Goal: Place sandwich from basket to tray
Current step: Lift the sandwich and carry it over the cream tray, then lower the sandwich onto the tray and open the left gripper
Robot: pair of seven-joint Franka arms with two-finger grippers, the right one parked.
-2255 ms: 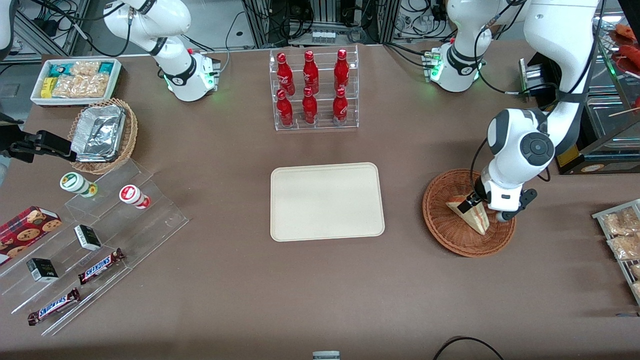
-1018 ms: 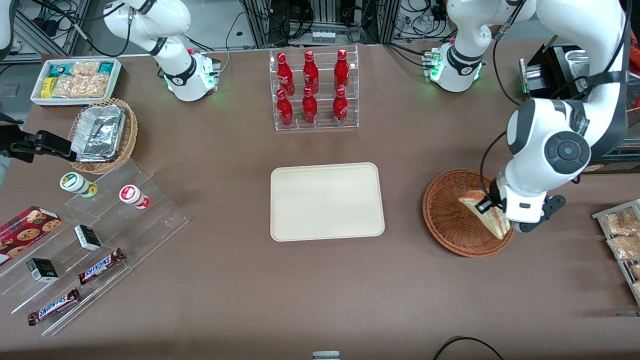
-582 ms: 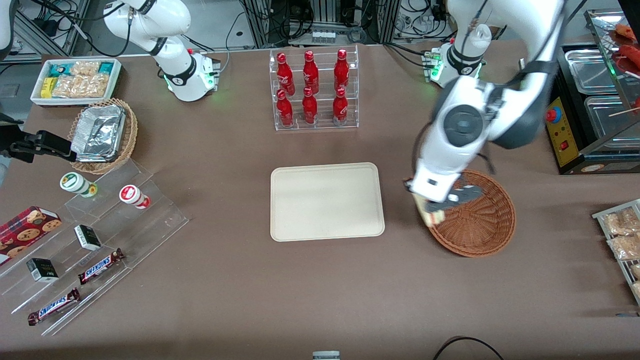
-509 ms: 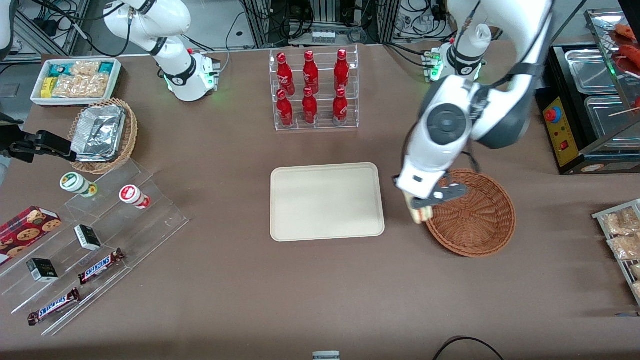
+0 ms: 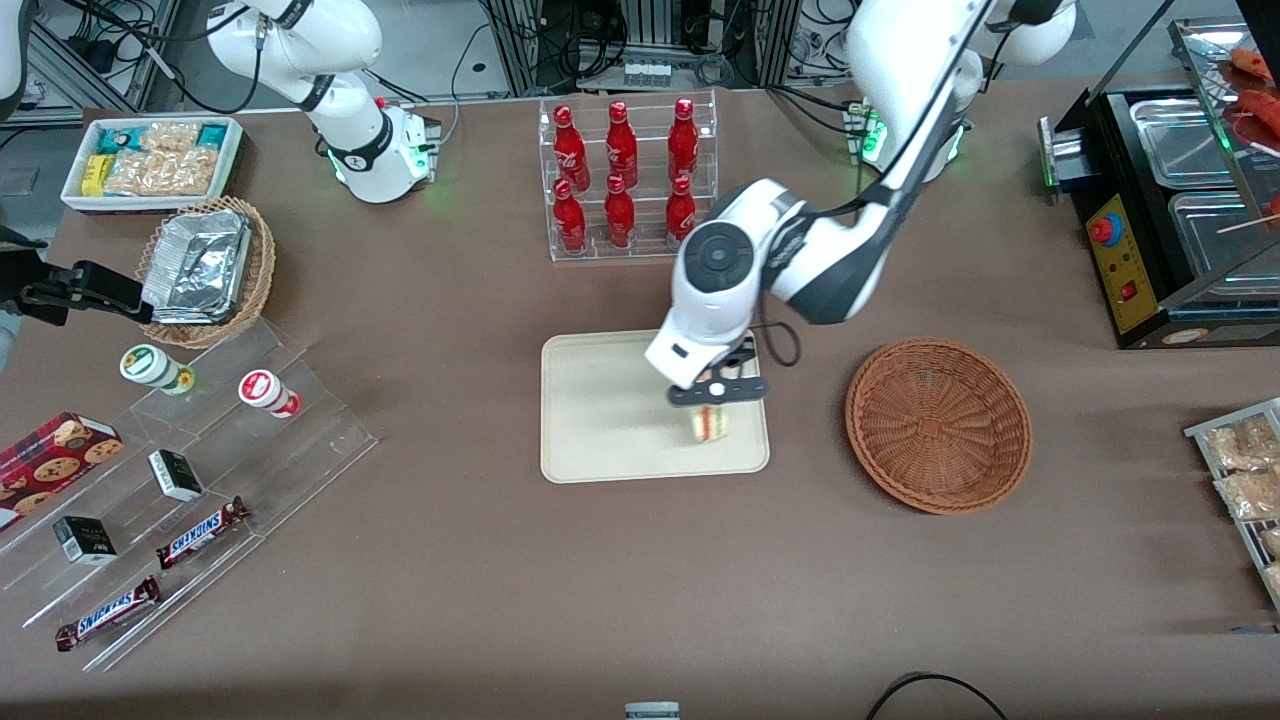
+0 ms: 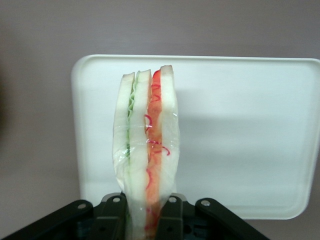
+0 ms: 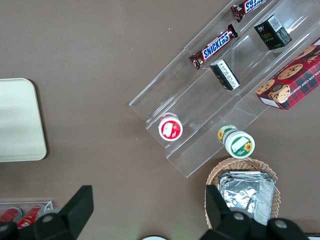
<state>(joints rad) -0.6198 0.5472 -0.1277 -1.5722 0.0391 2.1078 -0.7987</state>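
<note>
gripper (image 5: 712, 398) clamping sandwich (image 6: 146, 150) above tray (image 5: 600, 400); basket (image 5: 938, 425) beside

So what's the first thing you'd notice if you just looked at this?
The gripper dangling a sandwich over the tray, pinched between its fingers; the wrist view shows its red and green stripes close up. Next, the basket lying empty toward the working arm's end of the table. Then the red bottles in a clear rack, farther from the front camera than the tray.
</note>
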